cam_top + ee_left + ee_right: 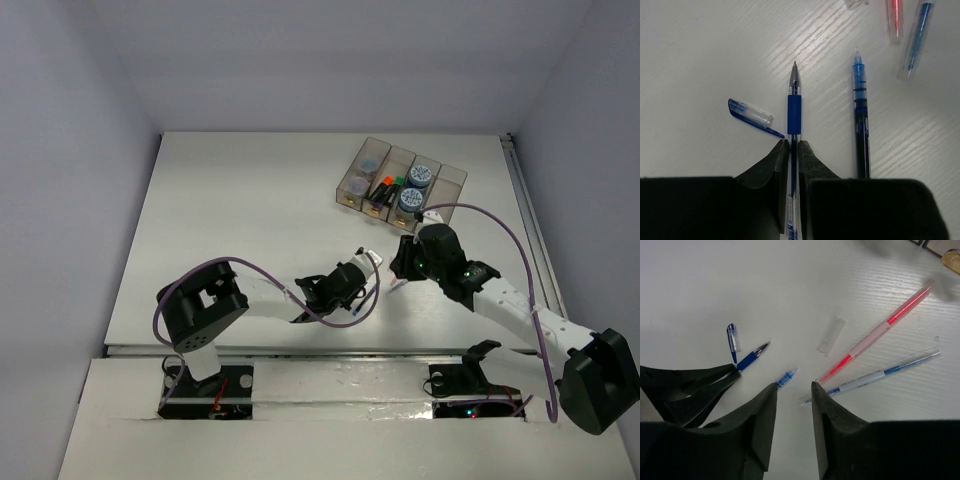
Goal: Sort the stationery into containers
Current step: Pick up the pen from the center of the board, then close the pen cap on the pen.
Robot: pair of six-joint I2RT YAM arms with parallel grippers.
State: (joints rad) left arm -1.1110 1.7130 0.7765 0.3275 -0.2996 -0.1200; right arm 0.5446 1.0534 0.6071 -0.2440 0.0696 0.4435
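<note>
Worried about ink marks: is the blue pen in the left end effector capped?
Uncapped: the thin blue rubber-grip pen shows a bare tip beyond the left end effector; a clear blue cap lies beside it.

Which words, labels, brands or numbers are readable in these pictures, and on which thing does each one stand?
No text is readable in any view.
The blue pen held in the left tool: small blue print on its clear barrel, too blurred to read.
The rolls in the containers: blue-white pattern, too small to tell whether it holds letters.
</note>
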